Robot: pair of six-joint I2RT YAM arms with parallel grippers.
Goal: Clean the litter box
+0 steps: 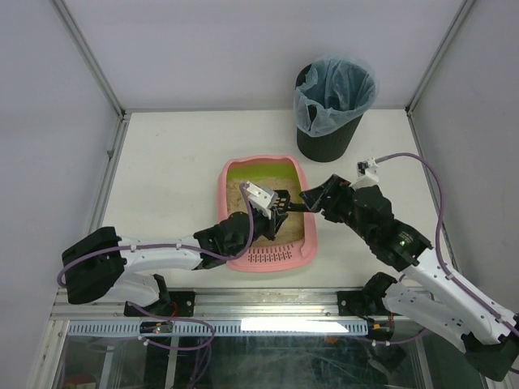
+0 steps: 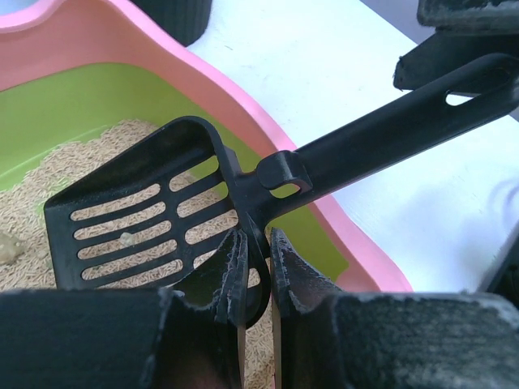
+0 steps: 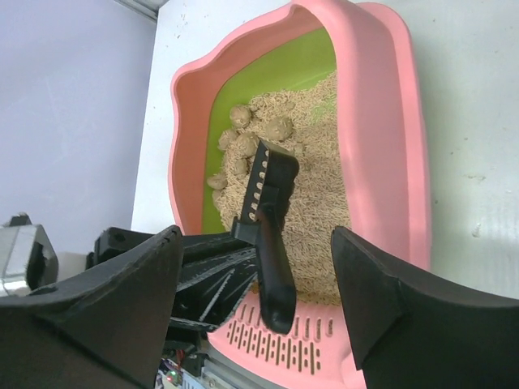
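Note:
The pink litter box (image 1: pixel 272 258) with a lime-green far end holds beige litter and several brown clumps (image 3: pixel 243 134). My left gripper (image 1: pixel 272 207) is shut on the back wall of the black slotted scoop (image 2: pixel 146 219), which it holds over the litter in the left wrist view (image 2: pixel 258 243). The scoop's handle (image 2: pixel 389 138) points toward my right gripper (image 1: pixel 316 198). In the right wrist view the right gripper (image 3: pixel 258 243) is open, its fingers standing wide on either side of the scoop handle (image 3: pixel 276 275) without touching it.
A black round bin (image 1: pixel 328 134) with a bluish bag stands behind the tray at the back right. A small white camera mount with a purple cable sits on my right gripper, above the table right of the tray. Frame posts stand at the table's corners.

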